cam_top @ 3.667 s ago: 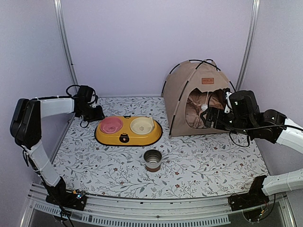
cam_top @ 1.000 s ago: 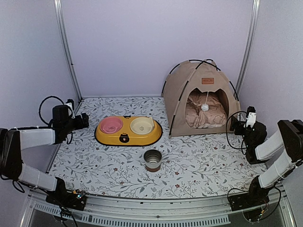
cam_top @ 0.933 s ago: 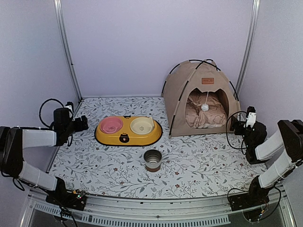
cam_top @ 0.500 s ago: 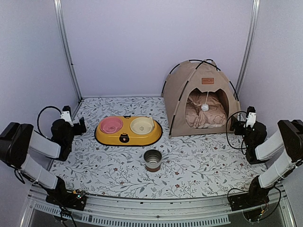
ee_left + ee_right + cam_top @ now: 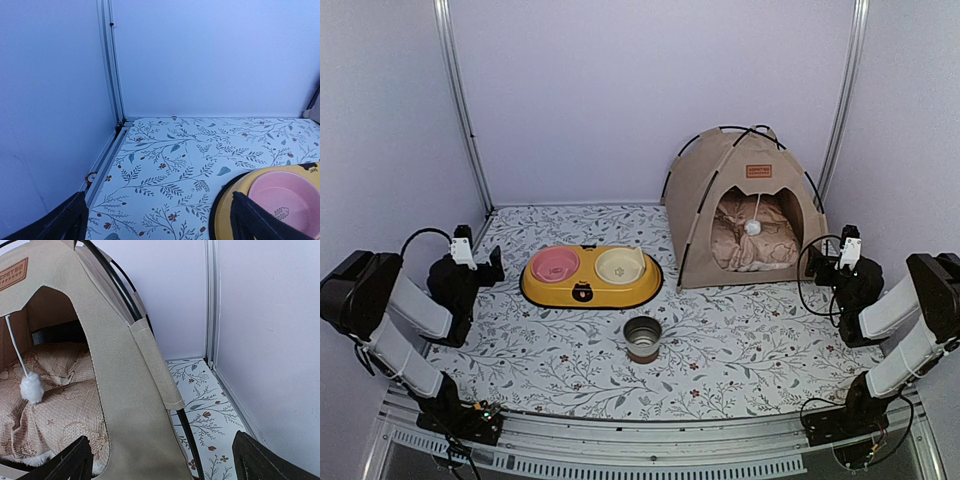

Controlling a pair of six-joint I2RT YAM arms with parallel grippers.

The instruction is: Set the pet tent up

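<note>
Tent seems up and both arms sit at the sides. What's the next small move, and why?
Probably none: I'd just hold position. The tent stands upright and spread, with the cushion inside and the pom-pom hanging in the doorway. The left tool and right tool are open, empty and apart from it, so nothing visible seems left to fix.

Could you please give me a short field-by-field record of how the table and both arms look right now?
tent: upright, far right of table, black poles crossed on top, doorway facing the near edge
cushion: inside tent
pom-pom: hanging on a string in the doorway
feeder: yellow, pink and cream bowls, left of tent
cup: metal, upright, nearer than feeder
left fingers: open, empty, by the left edge
right fingers: open, empty, right of tent, apart from it
task state: tent appears set up
</note>
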